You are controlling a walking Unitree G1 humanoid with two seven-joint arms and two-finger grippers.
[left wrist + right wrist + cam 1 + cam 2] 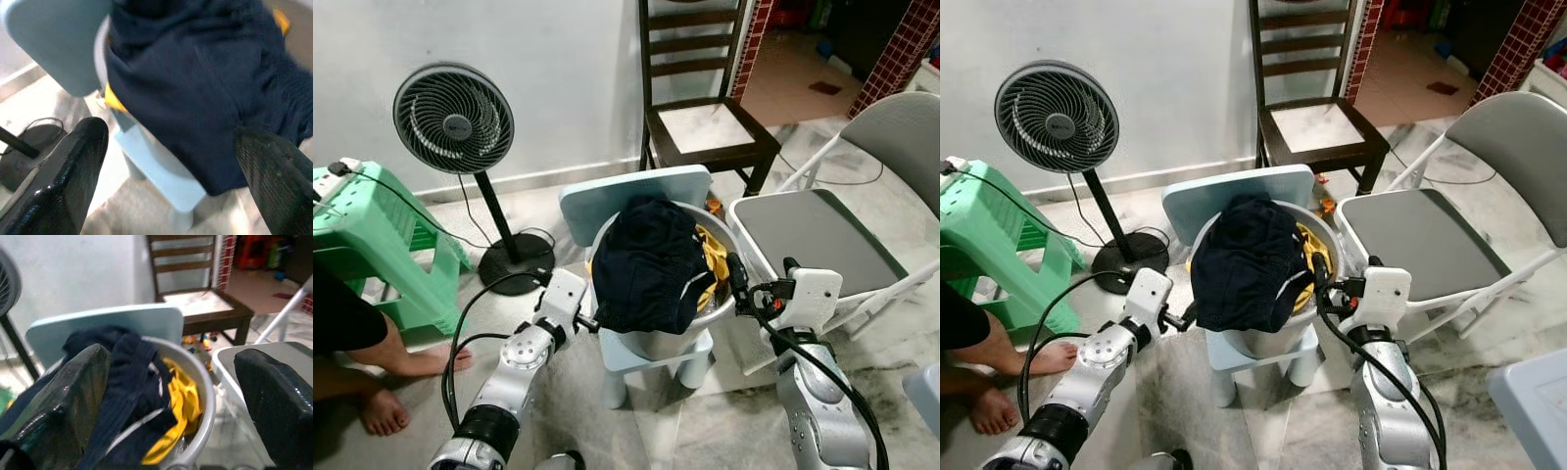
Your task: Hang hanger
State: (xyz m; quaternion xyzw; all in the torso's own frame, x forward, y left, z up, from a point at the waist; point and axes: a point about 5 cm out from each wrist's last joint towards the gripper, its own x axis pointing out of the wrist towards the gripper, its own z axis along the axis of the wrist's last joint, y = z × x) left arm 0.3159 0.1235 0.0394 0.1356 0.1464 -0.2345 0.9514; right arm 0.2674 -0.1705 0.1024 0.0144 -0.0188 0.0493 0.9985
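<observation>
Both grippers spread wide, empty: left gripper (pixel 166 166) by the dark shirt (pixel 649 262), right gripper (pixel 171 396) at the bucket (pixel 1324 294) rim. Yellow cloth (pixel 183 404) half buried underneath. Can't make out a hanger tbh.

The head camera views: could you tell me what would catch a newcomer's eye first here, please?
A dark navy garment spills over the rim of a silver basin on a small pale blue chair, with yellow cloth beneath it. The left gripper and right gripper flank the basin, both open. Behind stand a black fan to the left and a dark wooden chair; a grey folding chair sits on the right.
</observation>
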